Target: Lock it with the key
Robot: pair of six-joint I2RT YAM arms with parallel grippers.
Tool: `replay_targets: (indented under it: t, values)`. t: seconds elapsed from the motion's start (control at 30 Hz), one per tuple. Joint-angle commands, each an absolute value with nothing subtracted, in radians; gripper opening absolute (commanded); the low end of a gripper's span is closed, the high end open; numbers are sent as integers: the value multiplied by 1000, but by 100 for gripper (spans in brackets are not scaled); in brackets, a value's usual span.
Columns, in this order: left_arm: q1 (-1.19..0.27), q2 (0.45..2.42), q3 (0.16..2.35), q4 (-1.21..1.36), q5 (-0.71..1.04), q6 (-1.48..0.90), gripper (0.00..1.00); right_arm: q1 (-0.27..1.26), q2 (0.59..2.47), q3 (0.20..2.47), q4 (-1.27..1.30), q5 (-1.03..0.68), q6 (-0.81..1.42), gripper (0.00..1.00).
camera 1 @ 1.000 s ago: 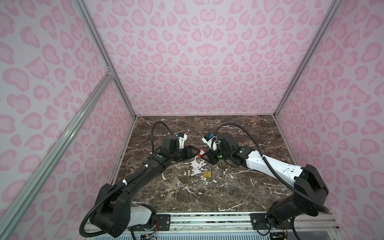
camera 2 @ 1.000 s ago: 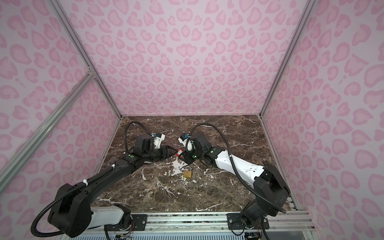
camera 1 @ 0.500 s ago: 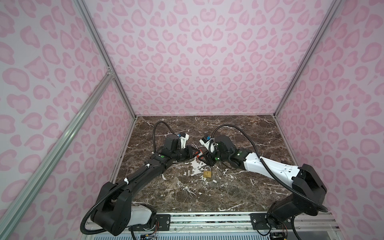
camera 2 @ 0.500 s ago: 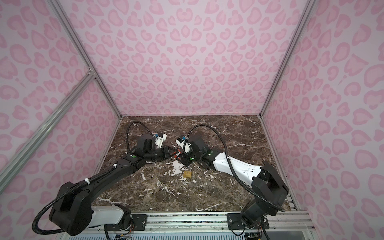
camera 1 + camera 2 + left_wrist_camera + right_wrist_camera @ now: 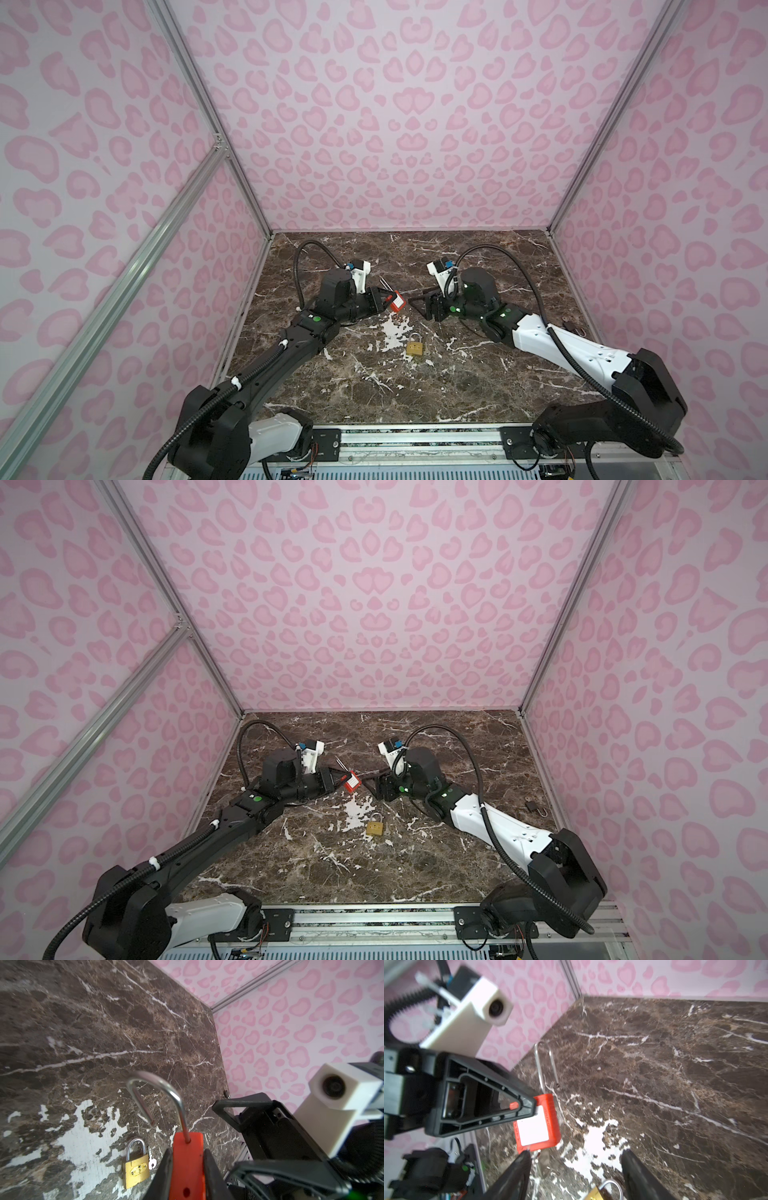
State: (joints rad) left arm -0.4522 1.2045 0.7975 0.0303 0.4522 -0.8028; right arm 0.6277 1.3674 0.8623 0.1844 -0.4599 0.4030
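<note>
— Three padlocks were what we counted in all. Where was the red one?

— We found the red padlock (image 5: 188, 1159) up off the marble surface (image 5: 478, 374), pinched by its body in the left tool (image 5: 382, 300), whose jaws stood narrow around it. Its shackle (image 5: 166, 1093) was open: one leg sat in the body and the free end hung clear.

— And the right tool (image 5: 575, 1158)?

— We saw it spread wide and holding nothing. It faced the red padlock from just beside it, without touching it.

— The key?

— We made out a small silver key (image 5: 152, 1160) lying flat on the surface, right against the brass padlock (image 5: 414, 348). That padlock lay flat near the middle, closer to the arm bases than both tools, and its shackle appeared shut. Whether another key sat in the red padlock's underside we could not tell, as that spot was blurred.

— The third?

— We noticed a small dark padlock (image 5: 532, 805) by the right wall, well apart from the others.
</note>
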Motion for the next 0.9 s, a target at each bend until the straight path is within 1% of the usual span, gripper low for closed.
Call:
replay_targets:
  t: [0.0,0.03,0.17,0.3,0.37,0.47,0.63,0.87]
  values:
    - [-446,1163,784,131,358,-847,15,586,1350,783,590,-551,717,71]
    - [-444,1149,784,144,349,-855,15,574,1351,765,662,-549,787,72]
    - [-433,1125,802,183,359,-896,15,543,1408,767,812,-578,995,77]
    - [-421,1122,809,266,388,-952,15,548,1526,789,1029,-633,1176,81]
    - [-415,1124,814,292,397,-979,15,556,1577,790,1145,-622,1269,84]
    - [-404,1132,810,348,419,-1027,15,579,1615,800,1215,-598,1319,85]
    - [-403,1155,820,386,442,-1052,15,629,1651,846,1184,-607,1317,85]
    - [-402,1158,819,419,445,-1074,15,667,1697,868,1218,-597,1348,85]
